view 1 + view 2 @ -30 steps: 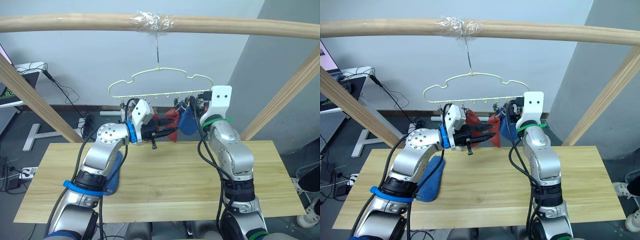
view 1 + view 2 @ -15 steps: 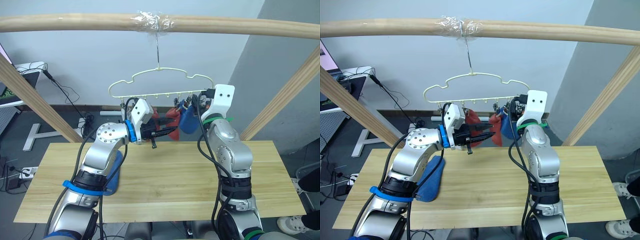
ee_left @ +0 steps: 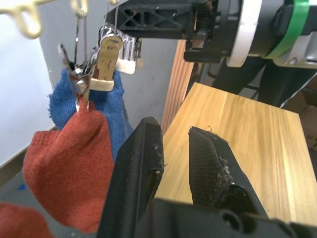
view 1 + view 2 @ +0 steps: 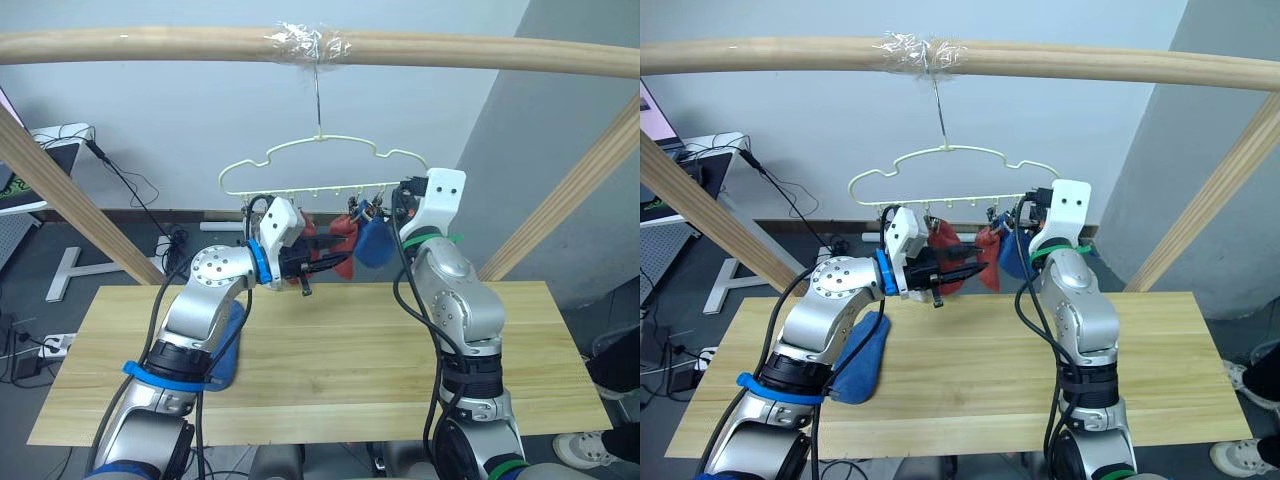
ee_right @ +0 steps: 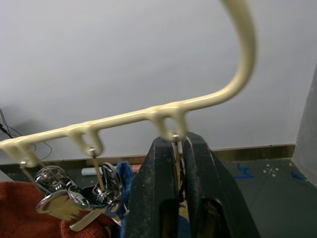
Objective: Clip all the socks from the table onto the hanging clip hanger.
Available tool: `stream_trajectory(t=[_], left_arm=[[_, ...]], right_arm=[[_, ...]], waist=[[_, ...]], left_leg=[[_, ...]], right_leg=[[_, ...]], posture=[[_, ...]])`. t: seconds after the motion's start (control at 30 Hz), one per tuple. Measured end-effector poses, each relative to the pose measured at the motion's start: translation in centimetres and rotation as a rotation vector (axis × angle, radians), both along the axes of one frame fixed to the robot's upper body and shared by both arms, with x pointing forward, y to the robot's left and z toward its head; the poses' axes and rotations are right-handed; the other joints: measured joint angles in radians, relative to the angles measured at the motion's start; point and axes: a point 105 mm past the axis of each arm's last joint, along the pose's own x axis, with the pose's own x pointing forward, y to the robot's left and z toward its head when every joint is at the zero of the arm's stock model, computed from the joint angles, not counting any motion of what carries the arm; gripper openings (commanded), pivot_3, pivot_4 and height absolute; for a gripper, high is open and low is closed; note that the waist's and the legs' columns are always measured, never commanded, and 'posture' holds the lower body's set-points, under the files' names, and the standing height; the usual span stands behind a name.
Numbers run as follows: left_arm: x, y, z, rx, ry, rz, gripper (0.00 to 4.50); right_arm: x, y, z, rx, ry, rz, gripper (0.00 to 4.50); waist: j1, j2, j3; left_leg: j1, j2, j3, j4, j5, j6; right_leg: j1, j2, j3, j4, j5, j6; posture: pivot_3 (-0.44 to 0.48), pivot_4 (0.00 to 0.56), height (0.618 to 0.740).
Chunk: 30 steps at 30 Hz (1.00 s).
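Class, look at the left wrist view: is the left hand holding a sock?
No. The left hand has its fingers apart with nothing between them, and the red sock hangs beside it from a clip.

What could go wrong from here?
1. The right claw pinches a clip wire on the clip hanger, which hangs from one hook; a pull could swing it and shake the clipped socks.
2. The left claw, open and empty, sits near the red sock and could snag it.

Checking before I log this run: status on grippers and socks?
Left gripper open, empty, beside a clipped rust-red sock. Right gripper shut on clip wire of clip hanger. Blue sock on table. Nothing blocking.
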Motion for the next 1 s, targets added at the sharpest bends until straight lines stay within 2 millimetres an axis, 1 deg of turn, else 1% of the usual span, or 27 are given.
stream_trajectory(t=[0.1, 0.17, 0.3, 0.4, 0.43, 0.5, 0.53, 0.57, 0.63, 0.7, 0.73, 0.83, 0.93, 1.0], left_arm=[[-0.4, 2.8, -2.3, 0.051, 0.057, 0.110, 1.26], [-0.9, 4.2, -3.4, 0.084, 0.090, 0.149, 1.26], [-1.4, 5.5, -3.6, 0.089, 0.100, 0.195, 1.26], [-1.4, 7.6, -4.5, 0.080, 0.141, 0.299, 1.26], [-1.5, 8.6, -5.0, 0.085, 0.158, 0.344, 1.26], [-1.5, 11.8, -7.2, 0.102, 0.239, 0.494, 1.26], [-1.6, 13.1, -8.2, 0.108, 0.278, 0.556, 1.61], [-1.6, 14.1, -8.8, 0.108, 0.306, 0.602, 1.77], [-1.3, 15.5, -9.8, 0.095, 0.349, 0.692, 2.34], [-1.2, 17.8, -11.4, 0.080, 0.441, 0.818, 2.92], [-1.4, 18.6, -12.2, 0.082, 0.483, 0.861, 2.92], [-1.8, 19.3, -13.8, 0.093, 0.555, 0.907, 2.92], [-1.9, 19.0, -15.5, 0.115, 0.609, 0.903, 2.92], [-1.6, 18.6, -15.5, 0.110, 0.605, 0.884, 2.92]], right_arm=[[-0.1, 0.3, 0.2, 0.002, -0.009, 0.019, 0.01], [-0.1, 0.3, 0.2, 0.003, -0.010, 0.022, 0.01], [-0.1, 0.6, 0.2, -0.001, -0.014, 0.040, 0.01], [-0.1, 0.7, 0.2, -0.007, -0.015, 0.051, 0.01], [-0.1, 0.6, 0.2, -0.009, -0.015, 0.053, 0.01], [0.0, 0.5, 0.3, -0.015, -0.021, 0.056, 0.01], [0.0, 0.4, 0.4, -0.017, -0.022, 0.054, 0.00], [0.0, 0.3, 0.4, -0.017, -0.023, 0.053, 0.00], [0.0, 0.3, 0.3, -0.021, -0.019, 0.056, 0.00], [0.0, 0.5, 0.1, -0.033, -0.013, 0.072, 0.00], [0.0, 0.5, 0.1, -0.039, -0.010, 0.080, 0.00], [0.1, 0.4, 0.1, -0.050, -0.008, 0.083, 0.00], [0.1, 0.6, 0.1, -0.056, -0.005, 0.095, 0.00], [0.0, 0.7, 0.0, -0.061, 0.002, 0.105, 0.00]], waist=[[-0.007, 0.000, 0.000], [-0.007, 0.001, 0.001], [-0.001, 0.001, 0.001], [0.002, 0.001, 0.001], [0.001, 0.001, 0.001], [-0.001, 0.002, 0.002], [-0.001, 0.002, 0.002], [0.002, 0.002, 0.002], [0.007, 0.001, 0.003], [0.007, 0.000, 0.004], [0.006, 0.000, 0.004], [0.007, 0.000, 0.004], [0.007, 0.000, 0.004], [0.008, 0.000, 0.004]], left_leg=[[-0.001, 0.001, -0.001, -0.001, 0.000, 0.000], [-0.002, 0.001, -0.001, -0.001, 0.000, 0.000], [-0.003, 0.000, 0.000, 0.000, 0.000, 0.000], [-0.003, 0.000, 0.000, 0.000, 0.000, 0.000], [-0.003, 0.001, 0.000, 0.000, 0.000, 0.000], [-0.003, 0.001, -0.001, -0.001, 0.000, 0.000], [-0.003, 0.001, -0.002, -0.001, 0.000, 0.000], [-0.003, 0.001, -0.002, -0.001, 0.000, 0.000], [-0.003, 0.001, -0.002, 0.000, 0.000, 0.000], [-0.003, 0.000, -0.001, 0.000, 0.000, 0.000], [-0.003, 0.000, -0.001, 0.000, 0.000, 0.000], [-0.004, 0.000, -0.001, 0.000, 0.000, 0.000], [-0.004, 0.001, -0.002, 0.000, 0.000, 0.000], [-0.004, 0.000, -0.002, 0.000, 0.000, 0.000]], right_leg=[[-0.002, 0.000, -0.001, 0.001, 0.000, 0.000], [-0.002, 0.000, -0.001, 0.001, 0.000, 0.000], [-0.002, -0.001, -0.001, 0.000, 0.000, 0.000], [-0.003, -0.001, -0.001, 0.000, 0.000, 0.000], [-0.004, 0.000, -0.001, 0.000, 0.000, 0.000], [-0.004, 0.000, -0.001, 0.001, 0.000, 0.000], [-0.004, 0.000, -0.002, 0.001, 0.000, 0.000], [-0.004, 0.000, -0.002, 0.001, 0.000, 0.000], [-0.004, 0.000, -0.002, 0.001, 0.000, 0.000], [-0.004, -0.001, -0.002, 0.001, 0.000, 0.000], [-0.004, -0.001, -0.002, 0.001, 0.000, 0.000], [-0.004, -0.001, -0.002, 0.000, 0.000, 0.000], [-0.004, -0.001, -0.003, 0.001, 0.000, 0.000], [-0.004, -0.001, -0.003, 0.001, 0.000, 0.000]], posture=[[-0.033, 0.193, 0.710], [-0.022, 0.194, 0.710], [-0.016, 0.193, 0.710], [-0.008, 0.193, 0.710], [-0.008, 0.193, 0.710], [-0.006, 0.195, 0.710], [-0.006, 0.195, 0.710], [-0.005, 0.196, 0.710], [-0.009, 0.198, 0.710], [-0.008, 0.198, 0.710], [-0.007, 0.199, 0.710], [-0.010, 0.200, 0.710], [-0.013, 0.200, 0.710], [-0.013, 0.200, 0.710]])
